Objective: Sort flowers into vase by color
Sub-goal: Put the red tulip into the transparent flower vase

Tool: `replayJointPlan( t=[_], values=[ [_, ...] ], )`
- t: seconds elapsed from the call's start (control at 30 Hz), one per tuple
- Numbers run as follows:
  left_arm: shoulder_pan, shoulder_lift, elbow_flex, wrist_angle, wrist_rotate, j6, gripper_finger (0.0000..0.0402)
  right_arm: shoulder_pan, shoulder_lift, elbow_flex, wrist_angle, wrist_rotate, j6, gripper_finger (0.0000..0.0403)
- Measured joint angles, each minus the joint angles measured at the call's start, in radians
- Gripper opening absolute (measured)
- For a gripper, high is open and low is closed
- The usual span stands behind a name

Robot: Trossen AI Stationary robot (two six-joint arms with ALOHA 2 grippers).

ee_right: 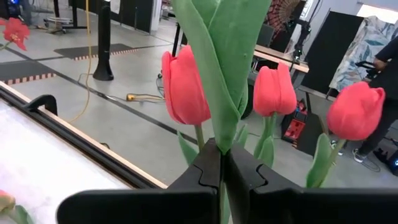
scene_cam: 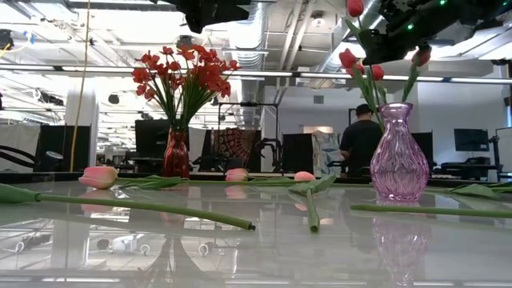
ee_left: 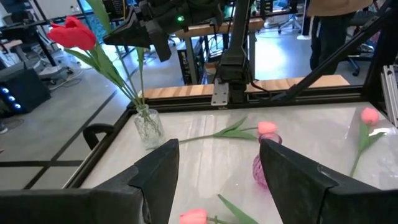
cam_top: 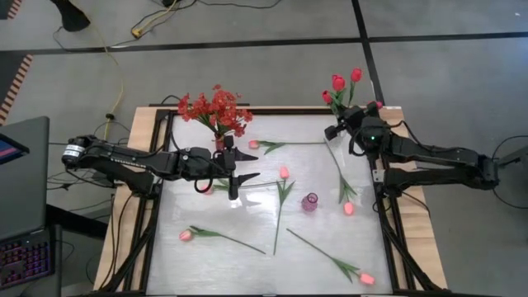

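Several red tulips (ee_right: 185, 84) stand in a clear glass vase (ee_left: 149, 127) at the table's far right corner. My right gripper (ee_right: 222, 155) is shut on one leafy stem just above that vase. Red blossom sprays (cam_top: 216, 111) stand in a red vase (scene_cam: 176, 154) at the far left. A purple vase (cam_top: 309, 202) stands empty near the table's middle. Several pink tulips (cam_top: 284, 172) lie flat on the table. My left gripper (cam_top: 252, 165) hovers open over the table, left of centre, with nothing between its fingers. My right gripper pinches a red tulip's green stem and leaf (ee_right: 219, 134) between its two fingers, below the blooms. The fingers come in level from the table's right side and lie across the stem. The stem (ee_left: 140, 74) stands upright and runs down into the clear vase's neck.
Pink tulips (cam_top: 348, 208) lie at the near left (cam_top: 186, 235), the near right (cam_top: 366, 279), right of the purple vase and at the far middle (cam_top: 254, 144). The table's wooden frame (cam_top: 157, 111) rims it. A person (scene_cam: 360, 136) stands in the room behind.
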Motion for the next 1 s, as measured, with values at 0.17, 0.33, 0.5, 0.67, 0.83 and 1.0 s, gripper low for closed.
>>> replayJointPlan(
  t=[0.17,0.33,0.5,0.67,0.83,1.0],
  values=[
    [0.000,0.000,0.000,0.000,0.000,0.000,0.0212,0.000,0.000,0.000,-0.002,0.001,0.015,0.0033],
    [0.000,0.000,0.000,0.000,0.000,-0.001,0.0212,0.000,0.000,0.000,-0.003,0.005,0.012,0.0033],
    [0.000,0.000,0.000,0.000,0.000,-0.001,0.0212,0.000,0.000,-0.001,-0.025,0.055,0.013,0.0033],
    [0.000,0.000,0.000,-0.001,0.000,-0.002,0.0212,0.000,-0.007,-0.035,-0.002,0.064,0.021,0.0031],
    [0.000,0.000,0.000,-0.001,0.000,-0.003,0.0212,-0.001,-0.009,-0.036,0.001,0.064,0.046,0.0034],
    [0.000,0.000,0.000,-0.001,0.000,-0.006,0.0212,-0.032,-0.008,-0.036,-0.032,0.062,0.096,0.0032]
  ],
)
